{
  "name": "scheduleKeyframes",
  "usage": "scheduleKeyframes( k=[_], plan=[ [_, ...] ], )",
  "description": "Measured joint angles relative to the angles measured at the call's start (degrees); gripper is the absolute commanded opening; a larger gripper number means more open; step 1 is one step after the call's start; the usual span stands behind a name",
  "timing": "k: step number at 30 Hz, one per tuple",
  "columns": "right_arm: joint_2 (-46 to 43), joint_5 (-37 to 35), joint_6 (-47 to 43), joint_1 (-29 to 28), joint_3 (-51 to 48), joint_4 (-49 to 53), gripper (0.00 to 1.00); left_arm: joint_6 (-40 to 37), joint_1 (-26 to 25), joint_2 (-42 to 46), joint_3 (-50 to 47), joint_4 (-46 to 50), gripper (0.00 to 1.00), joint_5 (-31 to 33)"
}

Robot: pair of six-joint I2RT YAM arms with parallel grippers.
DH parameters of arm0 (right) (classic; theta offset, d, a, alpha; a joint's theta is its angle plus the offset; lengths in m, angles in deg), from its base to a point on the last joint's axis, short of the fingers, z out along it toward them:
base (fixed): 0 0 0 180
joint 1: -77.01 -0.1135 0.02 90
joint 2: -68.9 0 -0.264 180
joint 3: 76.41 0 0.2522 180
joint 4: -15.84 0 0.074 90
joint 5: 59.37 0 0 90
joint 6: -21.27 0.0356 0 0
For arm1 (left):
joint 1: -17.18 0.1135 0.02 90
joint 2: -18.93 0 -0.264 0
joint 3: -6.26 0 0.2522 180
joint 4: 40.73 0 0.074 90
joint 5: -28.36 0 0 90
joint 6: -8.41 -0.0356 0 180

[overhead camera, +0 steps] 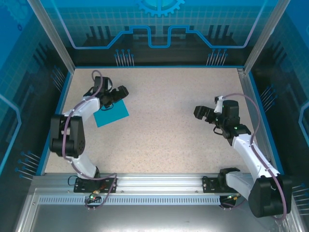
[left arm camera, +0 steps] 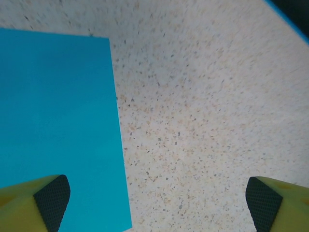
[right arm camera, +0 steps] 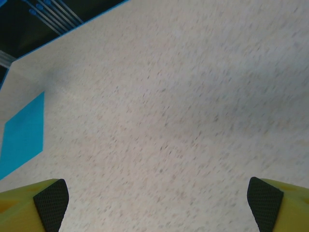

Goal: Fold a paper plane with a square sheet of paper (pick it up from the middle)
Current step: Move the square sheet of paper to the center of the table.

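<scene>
Paper (overhead camera: 112, 113) flat on table (overhead camera: 169, 140), left side, partly under my left pincer (left arm camera: 157, 193) | left pincer wide open, right pincer (overhead camera: 203, 112) too, well apart | tip: I'm straddling the paper's edge, so I'd centre over its middle before dropping, lol

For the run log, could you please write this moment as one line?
stage: pre-grasp; square sheet of paper: flat, unfolded; left gripper: open, above paper's edge; right gripper: open, above table
</scene>
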Motion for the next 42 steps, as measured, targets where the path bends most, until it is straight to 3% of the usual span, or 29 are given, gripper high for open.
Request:
scheduleKeyframes(
  k=[11, 21, 27, 35, 39, 42],
  plan=[
    [4.94, 2.43, 1.81, -3.61, 0.72, 1.88, 0.99, 2.16, -0.74, -11.58, 4.87, 7.39, 0.99, 0.57],
    [12.35, 2.75, 1.79, -4.35, 2.75, 3.50, 0.99, 3.69, -3.85, -11.61, 3.56, 4.90, 0.99, 0.72],
    [14.34, 2.78, 1.79, -5.09, 3.56, 4.39, 0.99, 9.18, -12.44, -9.31, -1.29, -2.51, 0.99, -2.64],
    [14.60, 2.80, 1.81, -6.16, 3.58, 4.59, 0.99, 19.02, -29.90, -9.27, -2.36, -7.98, 0.99, -7.23],
    [14.60, 2.84, 2.23, -7.17, 3.87, 4.61, 0.99, 19.61, -31.43, -6.71, -2.93, -6.62, 0.99, -6.05],
    [14.60, 2.78, 3.13, -9.44, 4.79, 4.57, 0.99, 19.21, -30.10, 0.63, -5.27, -4.35, 0.99, -1.88]
  ],
)
